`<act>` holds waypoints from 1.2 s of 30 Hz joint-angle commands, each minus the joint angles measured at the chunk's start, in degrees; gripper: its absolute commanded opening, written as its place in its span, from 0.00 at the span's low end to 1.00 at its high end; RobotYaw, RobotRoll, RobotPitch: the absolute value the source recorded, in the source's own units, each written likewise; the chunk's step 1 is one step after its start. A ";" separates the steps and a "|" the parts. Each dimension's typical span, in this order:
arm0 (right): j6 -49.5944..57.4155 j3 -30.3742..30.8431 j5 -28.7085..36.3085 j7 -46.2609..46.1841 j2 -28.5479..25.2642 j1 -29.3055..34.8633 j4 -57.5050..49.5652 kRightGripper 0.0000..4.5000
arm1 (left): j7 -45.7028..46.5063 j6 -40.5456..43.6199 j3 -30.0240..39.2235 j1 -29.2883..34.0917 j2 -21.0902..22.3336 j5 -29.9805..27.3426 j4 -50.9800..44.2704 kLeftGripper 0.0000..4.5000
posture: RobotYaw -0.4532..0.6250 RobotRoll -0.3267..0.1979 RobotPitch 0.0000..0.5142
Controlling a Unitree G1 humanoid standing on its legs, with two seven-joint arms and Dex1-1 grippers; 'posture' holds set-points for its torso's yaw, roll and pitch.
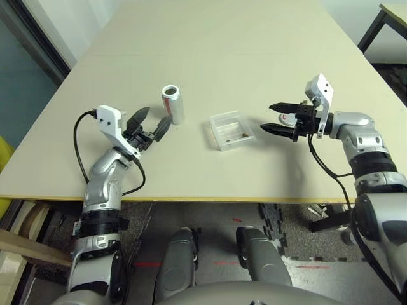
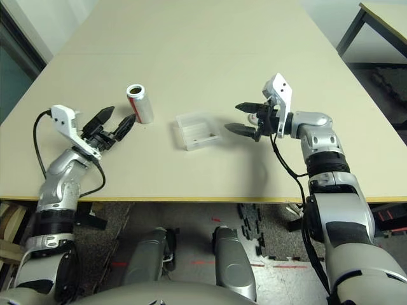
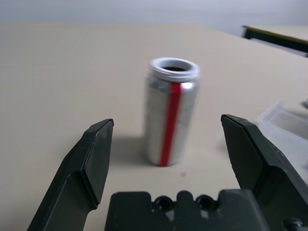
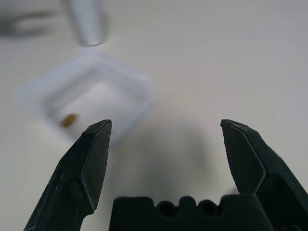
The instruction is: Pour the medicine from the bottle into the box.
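The silver bottle (image 1: 173,104) with a red stripe stands upright on the table, its white mouth uncapped (image 3: 174,69). My left gripper (image 1: 151,123) is open just left of it, its fingers (image 3: 91,159) short of the bottle (image 3: 171,115) and not touching. The clear plastic box (image 1: 231,130) lies to the bottle's right, with tiny brown bits of medicine (image 1: 242,135) inside; one bit (image 4: 69,120) shows in the right wrist view. My right gripper (image 1: 270,119) is open just right of the box (image 4: 94,98), with nothing between its fingers.
The beige table (image 1: 210,51) stretches far behind the objects; its front edge (image 1: 191,198) runs near my arms. A dark table leg (image 1: 374,28) stands at the back right. A black cable (image 1: 79,143) loops beside my left wrist.
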 commanded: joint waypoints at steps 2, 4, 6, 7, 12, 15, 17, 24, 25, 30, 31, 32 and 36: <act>-0.94 -3.69 0.86 -6.97 -0.56 2.26 -0.44 1.00 | 0.47 0.31 3.53 -2.09 4.56 -0.69 4.09 1.00 | 0.31 0.62 0.27; -1.76 -5.09 0.93 -10.03 -0.68 3.02 -0.64 1.00 | 0.48 -0.64 4.98 -4.47 6.59 -0.59 8.22 1.00 | 0.31 0.62 0.27; -2.24 -6.08 1.13 -12.19 -0.77 3.52 -0.82 1.00 | 0.33 -1.40 5.70 -6.44 7.92 -0.34 11.50 1.00 | 0.31 0.62 0.27; -2.54 -6.83 1.25 -13.69 -0.88 3.82 -0.85 1.00 | 0.30 -1.79 6.11 -7.75 8.72 -0.11 13.52 1.00 | 0.31 0.62 0.26; -5.08 -9.75 1.18 -20.34 -1.76 5.40 -0.95 1.00 | -0.57 -4.65 6.52 -12.98 11.94 1.05 22.81 1.00 | 0.30 0.62 0.26; -6.24 -11.45 1.26 -24.08 -2.36 6.08 -0.62 1.00 | -0.59 -6.30 6.40 -14.91 12.81 1.51 26.82 1.00 | 0.29 0.62 0.25; -7.18 -12.47 1.32 -26.32 -2.79 6.52 -0.43 1.00 | -0.61 -7.21 6.27 -15.75 13.28 1.74 28.89 1.00 | 0.29 0.62 0.24; -8.05 -15.31 2.00 -30.77 -3.54 7.58 0.29 1.00 | -0.54 -10.18 6.27 -18.22 14.62 2.52 36.28 1.00 | 0.29 0.62 0.24; -8.34 -15.62 1.98 -31.53 -3.66 7.70 0.35 1.00 | -0.48 -10.79 6.26 -18.71 14.88 2.75 37.53 1.00 | 0.28 0.62 0.24; -8.32 -16.78 2.55 -33.30 -3.80 8.42 0.75 1.00 | -0.46 -13.16 6.43 -21.27 15.74 3.38 42.41 1.00 | 0.28 0.62 0.24; -8.29 -16.96 2.63 -33.51 -3.82 8.61 0.79 1.00 | -0.57 -13.65 6.38 -21.80 15.89 3.55 43.35 1.00 | 0.28 0.62 0.24; -8.25 -17.11 2.74 -33.71 -3.84 8.74 0.84 1.00 | -0.63 -14.08 6.33 -22.23 15.99 3.66 44.09 1.00 | 0.28 0.62 0.24; -7.28 -17.84 3.50 -34.80 -4.31 9.21 0.86 1.00 | -0.73 -15.23 6.11 -23.79 16.15 3.99 46.12 1.00 | 0.27 0.62 0.26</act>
